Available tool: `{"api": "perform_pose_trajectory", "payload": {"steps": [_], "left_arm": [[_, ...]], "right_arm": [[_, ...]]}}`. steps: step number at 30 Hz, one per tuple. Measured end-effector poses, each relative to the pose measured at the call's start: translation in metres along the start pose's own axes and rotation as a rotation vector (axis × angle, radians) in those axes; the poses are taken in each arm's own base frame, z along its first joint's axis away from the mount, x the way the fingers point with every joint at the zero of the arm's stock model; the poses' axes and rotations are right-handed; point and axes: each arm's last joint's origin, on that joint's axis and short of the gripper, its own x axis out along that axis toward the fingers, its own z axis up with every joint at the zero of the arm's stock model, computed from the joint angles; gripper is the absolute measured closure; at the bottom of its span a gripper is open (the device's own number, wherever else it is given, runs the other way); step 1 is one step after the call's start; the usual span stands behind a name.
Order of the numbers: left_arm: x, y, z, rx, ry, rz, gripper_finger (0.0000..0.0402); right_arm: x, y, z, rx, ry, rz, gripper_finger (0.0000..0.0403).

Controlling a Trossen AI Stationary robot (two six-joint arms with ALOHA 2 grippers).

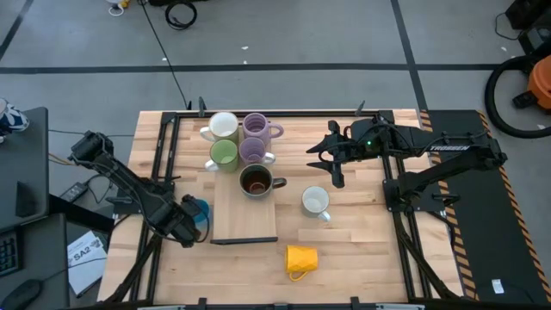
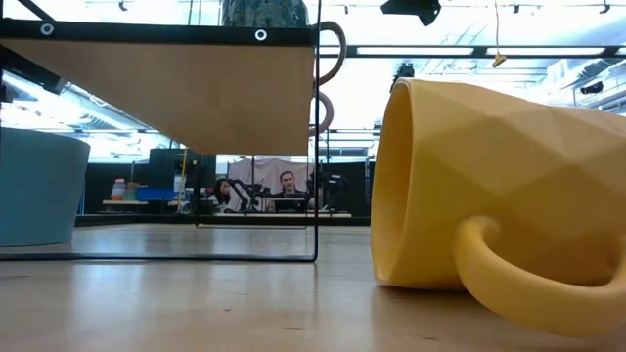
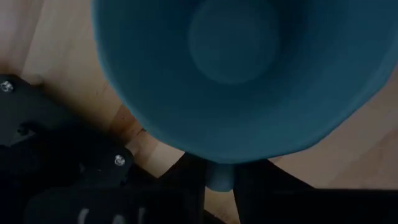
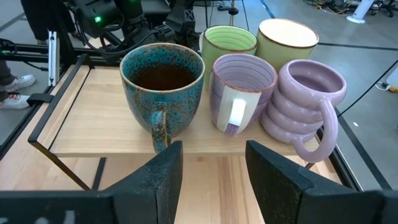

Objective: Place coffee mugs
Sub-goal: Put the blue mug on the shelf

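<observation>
Eight mugs are in sight, and we see one of them taken up. The left gripper (image 1: pixel 191 219) is down at the table, with the blue mug (image 1: pixel 201 207) right at its tip. In the left wrist view the mug's open mouth fills the space just ahead of the fingers (image 3: pixel 155 186). A blue part of it sits pinched between them, so we read the fingers as closed on the mug; we cannot tell whether that part is the handle or the wall.

The right gripper (image 4: pixel 214 163) hangs with its two fingers apart and nothing between them. Straight ahead of it, near but not touching, is a raised wooden shelf (image 4: pixel 106 121) in a black frame, carrying five upright mugs. Closest to this gripper are the dark speckled mug (image 4: pixel 163 81), the striped lavender mug (image 4: pixel 241 93) and the ribbed lavender mug (image 4: pixel 305 102), standing in a row. Behind them, farther from the fingers, stand the green mug (image 4: pixel 229 40) and the white shelf mug (image 4: pixel 287 37).

Off the shelf, the lone white mug (image 1: pixel 316 201) stands upright on the table (image 1: pixel 362 250), near the right gripper and below it. The yellow mug (image 1: pixel 301 258) lies on its side, well apart from both grippers, on the table between them.
</observation>
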Motion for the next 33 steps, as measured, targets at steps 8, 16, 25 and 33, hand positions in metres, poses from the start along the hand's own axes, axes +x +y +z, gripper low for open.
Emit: {"api": "perform_pose_trajectory", "payload": {"steps": [8,16,25,33], "left_arm": [[-0.011,-0.001,0.000,0.000,0.045,-0.004,0.0343],[-0.052,-0.001,0.004,0.002,0.046,0.025,0.0343],[-0.112,0.004,0.007,0.001,0.034,-0.009,0.0343],[-0.143,0.006,0.014,0.003,-0.010,-0.136,0.0343]], "right_arm": [[0.000,0.000,0.000,0.000,0.000,0.000,0.0221],[0.000,0.000,0.000,0.000,0.000,0.000,0.0221],[0.000,0.000,0.000,0.000,0.000,0.000,0.0221],[0.000,0.000,0.000,0.000,0.000,0.000,0.0221]]}}
